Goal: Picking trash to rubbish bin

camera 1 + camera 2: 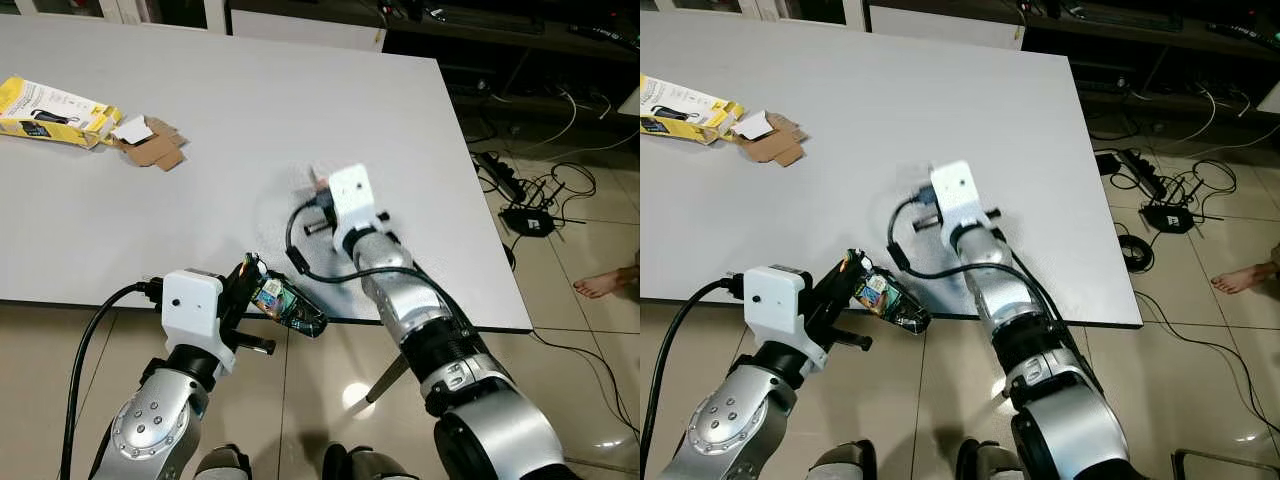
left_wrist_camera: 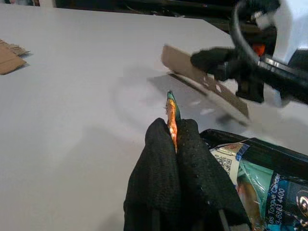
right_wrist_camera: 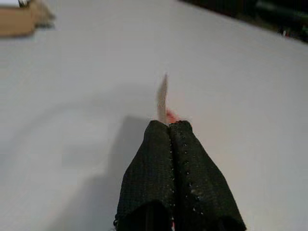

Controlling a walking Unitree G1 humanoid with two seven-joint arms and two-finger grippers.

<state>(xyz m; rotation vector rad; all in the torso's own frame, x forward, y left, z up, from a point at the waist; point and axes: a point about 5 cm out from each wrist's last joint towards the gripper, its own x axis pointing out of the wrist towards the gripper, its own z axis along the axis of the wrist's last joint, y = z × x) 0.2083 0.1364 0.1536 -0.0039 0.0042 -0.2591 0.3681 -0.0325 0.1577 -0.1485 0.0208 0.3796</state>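
My right gripper (image 3: 167, 126), stretched over the table (image 1: 200, 180), pinches a card scrap (image 3: 162, 98); my left gripper (image 2: 173, 137) (at seven o'clock) clamps a wrapper (image 1: 288, 305).

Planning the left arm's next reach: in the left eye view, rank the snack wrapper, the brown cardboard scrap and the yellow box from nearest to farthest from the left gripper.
1. Snack wrapper: pinched in the left gripper at the table's near edge.
2. Brown cardboard scrap: far across the table, toward the robot's left.
3. Yellow box: just beyond the scrap, farther left.
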